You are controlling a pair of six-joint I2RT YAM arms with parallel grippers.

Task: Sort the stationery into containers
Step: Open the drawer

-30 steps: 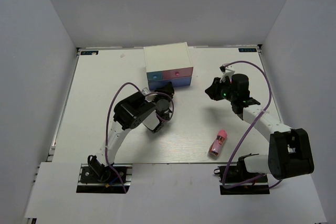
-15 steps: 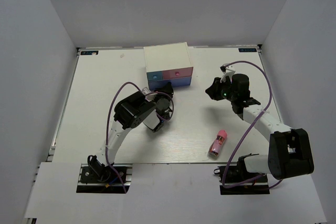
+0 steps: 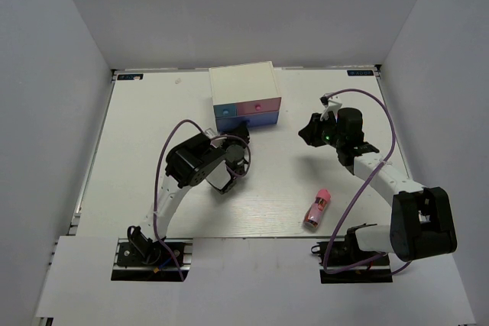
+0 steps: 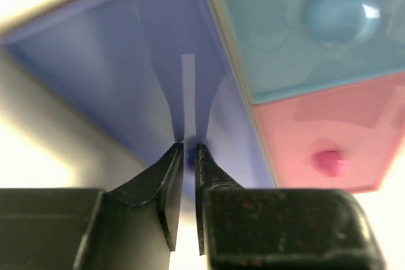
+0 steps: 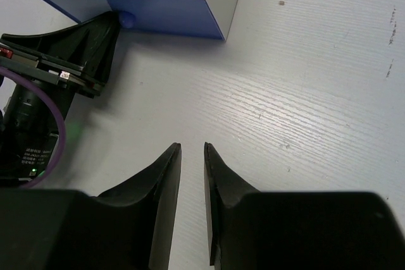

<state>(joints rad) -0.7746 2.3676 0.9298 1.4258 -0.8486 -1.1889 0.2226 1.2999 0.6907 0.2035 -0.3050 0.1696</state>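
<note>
The white drawer chest (image 3: pixel 243 85) stands at the back centre of the table. My left gripper (image 4: pixel 188 149) is shut at the tiny knob (image 4: pixel 189 156) of the wide periwinkle drawer (image 4: pixel 126 61), below the light blue drawer (image 4: pixel 316 36) and the pink drawer (image 4: pixel 304 137). From above, the left gripper (image 3: pixel 243 135) touches the chest's front. A pink tube (image 3: pixel 316 208) lies on the table at the front right. My right gripper (image 5: pixel 192 147) hovers over bare table right of the chest, its jaws narrowly open and empty; seen from above, the right gripper (image 3: pixel 309 132) points left.
The right wrist view shows the chest's corner (image 5: pixel 218 4) and the left arm's fingers (image 5: pixel 95 36) at the periwinkle knob (image 5: pixel 128 19). White walls enclose the table (image 3: pixel 153 112) on three sides. Purple cables loop over both arms.
My left gripper's jaws have closed at the periwinkle drawer's knob. Neither arm has otherwise moved, and the pink tube lies where it was.
</note>
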